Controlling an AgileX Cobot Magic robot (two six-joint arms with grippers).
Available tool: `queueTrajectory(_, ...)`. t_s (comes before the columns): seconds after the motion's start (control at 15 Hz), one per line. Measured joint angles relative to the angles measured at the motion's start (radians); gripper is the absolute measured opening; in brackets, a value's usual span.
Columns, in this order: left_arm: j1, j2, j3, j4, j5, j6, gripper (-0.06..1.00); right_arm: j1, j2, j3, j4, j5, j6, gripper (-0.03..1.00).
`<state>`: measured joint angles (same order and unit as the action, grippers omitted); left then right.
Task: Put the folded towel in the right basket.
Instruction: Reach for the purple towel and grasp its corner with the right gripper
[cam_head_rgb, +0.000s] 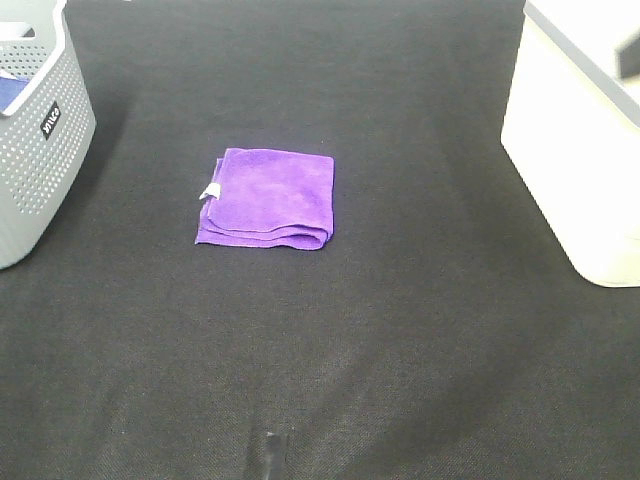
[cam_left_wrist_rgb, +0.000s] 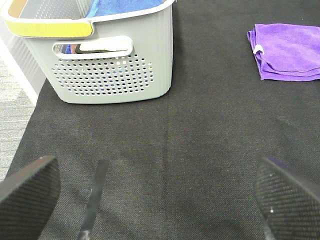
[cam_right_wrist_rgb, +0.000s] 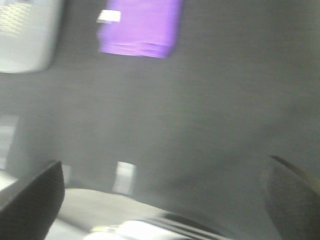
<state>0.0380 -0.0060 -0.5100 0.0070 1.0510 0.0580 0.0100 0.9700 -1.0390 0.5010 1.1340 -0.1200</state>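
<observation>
Black woven worktop (cam_head_rgb: 400, 350), spread under all else. White basket (cam_head_rgb: 570, 150), smooth-walled and cut off by the frame, far to the right of the grey basket (cam_head_rgb: 40, 150) (cam_left_wrist_rgb: 110, 75) in the high view, at the opposite edge of the worktop. Grey basket pierced with rows of small holes, white-rimmed, with a handle slot (cam_left_wrist_rgb: 92, 47) in the wall facing the left wrist camera and a yellow strip (cam_left_wrist_rgb: 50, 27) along one rim. Holds a blue cloth (cam_left_wrist_rgb: 125, 6).

Purple towel (cam_head_rgb: 270, 195) (cam_left_wrist_rgb: 290, 52) (cam_right_wrist_rgb: 140, 27), folded into a rough square, flat on the worktop to the right of the grey basket. Well apart from that basket, roughly halfway towards the white one and inside neither. Layered edges along the near side in the high view.

Left end effector (cam_left_wrist_rgb: 160, 200) above the worktop near the grey basket's slotted wall, clear of the towel. Dark fingers (cam_left_wrist_rgb: 27, 195) spread wide, only worktop showing between.

Right end effector (cam_right_wrist_rgb: 160, 200) in a picture smeared by blur. Fingers (cam_right_wrist_rgb: 32, 200) at opposite edges of that picture, likewise apart, gripping nothing. Pale blurred shape below, not identifiable.

White tag (cam_head_rgb: 210, 191) (cam_left_wrist_rgb: 258, 49) on the towel edge facing the grey basket.
</observation>
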Motion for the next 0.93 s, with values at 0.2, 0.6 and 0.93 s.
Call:
queueTrajectory(0.2,0.0,0.0,0.0,0.0,0.0,0.0,0.99,0.125,0.392,-0.133,0.1,-0.184,-0.008,0.95)
queueTrajectory(0.6,0.0,0.0,0.0,0.0,0.0,0.0,0.99,0.314,0.995,-0.551,0.125,-0.274,0.028,0.94)
queueTrajectory(0.93,0.0,0.0,0.0,0.0,0.0,0.0,0.99,0.314,1.269,-0.807,0.124,-0.241,0.029,0.94)
